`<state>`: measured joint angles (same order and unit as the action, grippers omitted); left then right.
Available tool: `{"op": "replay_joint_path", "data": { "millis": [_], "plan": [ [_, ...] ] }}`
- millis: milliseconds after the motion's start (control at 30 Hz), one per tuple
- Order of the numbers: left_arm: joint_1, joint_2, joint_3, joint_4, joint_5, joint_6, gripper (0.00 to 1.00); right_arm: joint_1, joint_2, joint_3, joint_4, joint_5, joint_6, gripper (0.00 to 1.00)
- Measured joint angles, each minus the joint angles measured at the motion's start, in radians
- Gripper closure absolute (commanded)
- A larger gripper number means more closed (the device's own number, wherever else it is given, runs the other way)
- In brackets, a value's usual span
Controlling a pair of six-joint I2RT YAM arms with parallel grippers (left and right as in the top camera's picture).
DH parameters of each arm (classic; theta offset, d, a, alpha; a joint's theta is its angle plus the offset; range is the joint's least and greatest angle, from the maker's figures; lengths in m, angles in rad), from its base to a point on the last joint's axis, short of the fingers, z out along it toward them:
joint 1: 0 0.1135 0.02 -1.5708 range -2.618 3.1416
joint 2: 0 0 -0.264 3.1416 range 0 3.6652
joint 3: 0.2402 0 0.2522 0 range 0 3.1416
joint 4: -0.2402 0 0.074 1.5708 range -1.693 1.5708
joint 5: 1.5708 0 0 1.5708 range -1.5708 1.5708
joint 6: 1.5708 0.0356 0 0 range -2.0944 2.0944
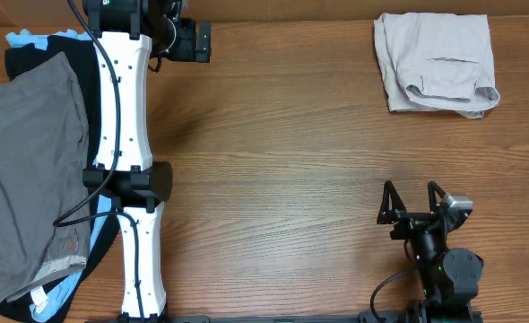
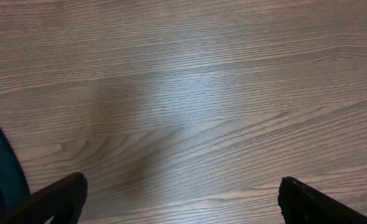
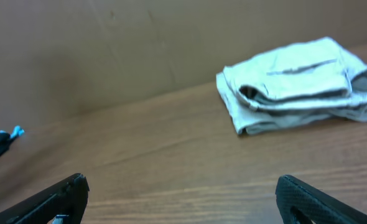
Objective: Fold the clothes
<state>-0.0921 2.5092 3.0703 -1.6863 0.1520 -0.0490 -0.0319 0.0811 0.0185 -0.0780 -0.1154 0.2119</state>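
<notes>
Pale grey shorts (image 1: pixel 437 63): folded bundle on counter (image 1: pixel 291 161), straight ahead of right end effector (image 1: pixel 411 193), long axis crosswise | right end effector: jaws apart, empty, nearer | left end effector (image 1: pixel 197 41): jaws apart, far to its left.

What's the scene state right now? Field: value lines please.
shorts: pale grey, folded into a compact bundle, far right of the table
pile: grey garment on top of black garment and light-blue garment, left edge
left gripper: open, empty, over bare wood
right gripper: open, empty, near side, facing the shorts, apart from them
</notes>
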Motion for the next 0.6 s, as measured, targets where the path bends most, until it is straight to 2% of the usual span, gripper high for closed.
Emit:
{"op": "replay_joint_path", "data": {
  "millis": [167,600],
  "plan": [
    [0.0,0.0,0.0,0.0,0.0,0.0,0.0,0.0,-0.067,0.0,0.003,0.0,0.0,0.0],
    [0.0,0.0,0.0,0.0,0.0,0.0,0.0,0.0,-0.068,0.0,0.002,0.0,0.0,0.0]
  ]
}}
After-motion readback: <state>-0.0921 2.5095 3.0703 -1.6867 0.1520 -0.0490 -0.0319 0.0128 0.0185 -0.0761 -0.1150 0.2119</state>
